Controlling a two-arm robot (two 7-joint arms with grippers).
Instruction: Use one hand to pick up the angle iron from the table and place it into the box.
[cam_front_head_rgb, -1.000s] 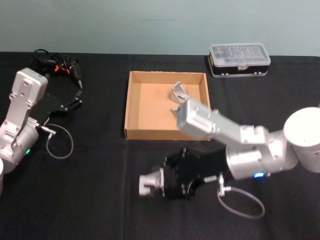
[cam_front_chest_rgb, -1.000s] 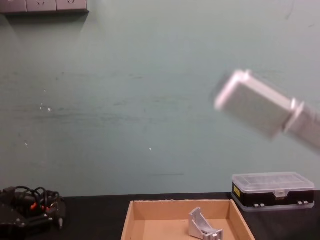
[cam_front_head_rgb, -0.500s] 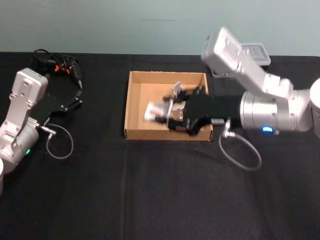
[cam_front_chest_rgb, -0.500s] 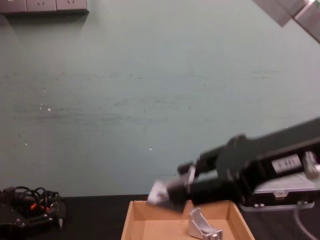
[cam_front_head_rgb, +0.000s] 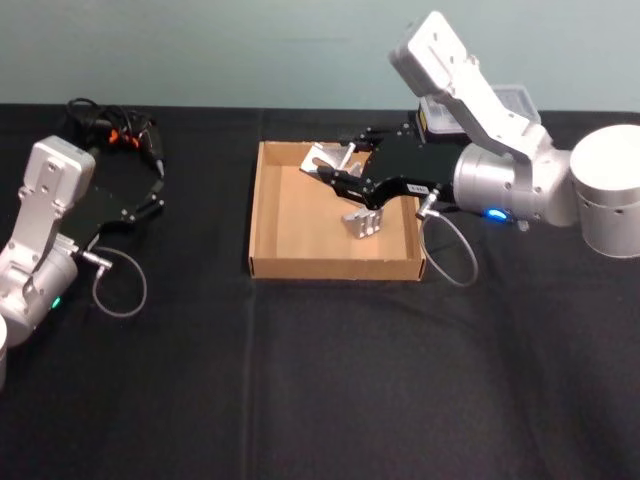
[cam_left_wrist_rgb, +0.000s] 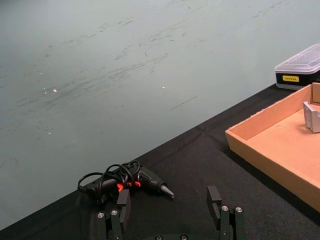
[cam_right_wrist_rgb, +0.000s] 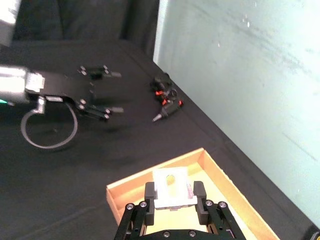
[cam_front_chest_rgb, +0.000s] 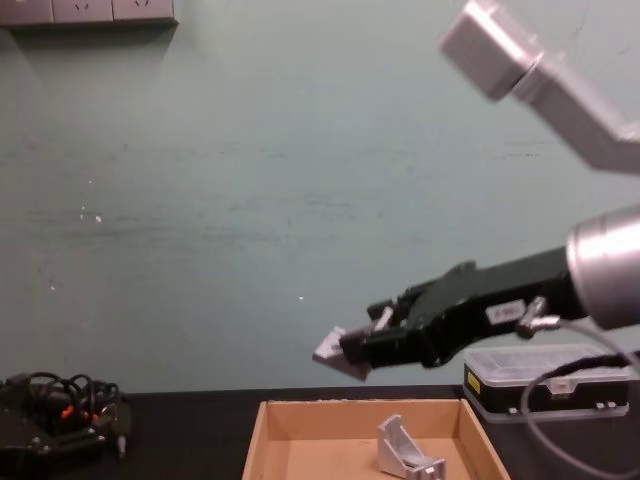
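The right tool (cam_front_head_rgb: 335, 168) hangs above the far part of the box (cam_front_head_rgb: 268, 215), raised clear of its floor, and pinches an angle iron (cam_front_head_rgb: 324, 160) between its fingers; in the right wrist view the silver piece (cam_right_wrist_rgb: 170, 194) sits clamped between the two black fingertips (cam_right_wrist_rgb: 149, 190), with the box (cam_right_wrist_rgb: 125, 189) below it. From the chest view the held angle iron (cam_front_chest_rgb: 340, 354) is up in the air over the box's back wall (cam_front_chest_rgb: 360, 405), well above the cardboard. A second angle iron (cam_front_head_rgb: 362, 222) lies inside the box, on its floor toward the right wall, and the chest view shows it (cam_front_chest_rgb: 407, 451) standing on the floor below the right tool (cam_front_chest_rgb: 352, 352). The box rests on the black table (cam_front_head_rgb: 320, 390). Behind the box's right corner stands a black case with a clear lid (cam_front_chest_rgb: 545, 382). The left tool (cam_front_head_rgb: 150, 195) is parked well to the left of the box, low over the table, its fingers (cam_left_wrist_rgb: 220, 218) spread and holding nothing, near a bundle of black cable with red marks (cam_left_wrist_rgb: 122, 182).
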